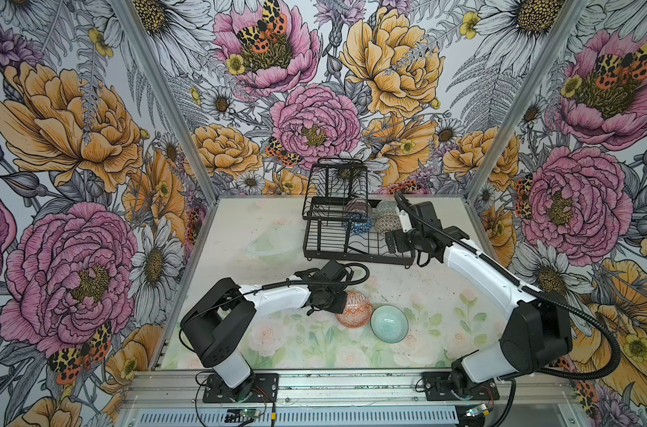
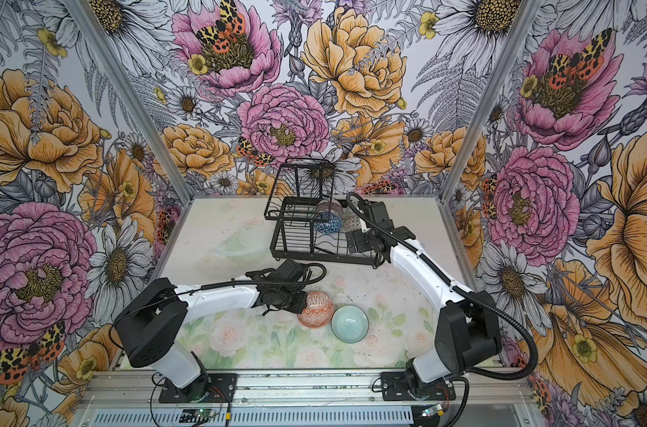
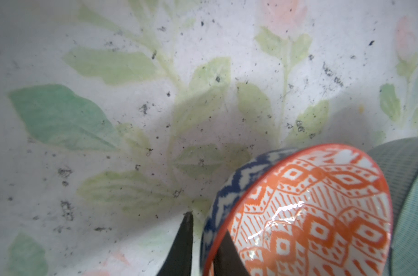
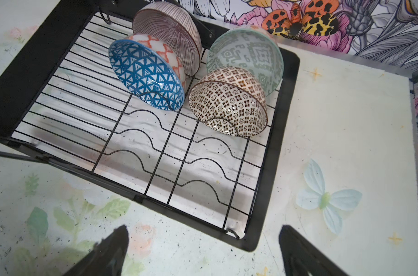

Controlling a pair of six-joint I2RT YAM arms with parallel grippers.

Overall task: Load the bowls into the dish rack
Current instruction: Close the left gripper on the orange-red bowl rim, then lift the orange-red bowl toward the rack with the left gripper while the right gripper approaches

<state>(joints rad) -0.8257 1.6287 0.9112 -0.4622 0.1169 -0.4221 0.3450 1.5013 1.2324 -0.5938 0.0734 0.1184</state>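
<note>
My left gripper (image 3: 206,241) is shut on the rim of the orange-diamond bowl (image 3: 322,215), one finger inside and one outside. That bowl (image 1: 354,308) stands tilted at the table's front middle, touching the pale teal bowl (image 1: 389,323), which sits upright. The black wire dish rack (image 4: 284,143) at the back holds the pink-lined (image 4: 169,31), blue-triangled (image 4: 145,76), grey-green (image 4: 248,57) and black-and-white dotted (image 4: 229,105) bowls on edge in its far slots. My right gripper (image 4: 205,251) hangs open and empty over the table by the rack's near right corner (image 1: 407,258).
The rack's raised basket tier (image 1: 336,181) stands at its back left. Flowered walls close in the table on three sides. An aluminium rail (image 1: 351,384) runs along the front edge with both arm bases on it.
</note>
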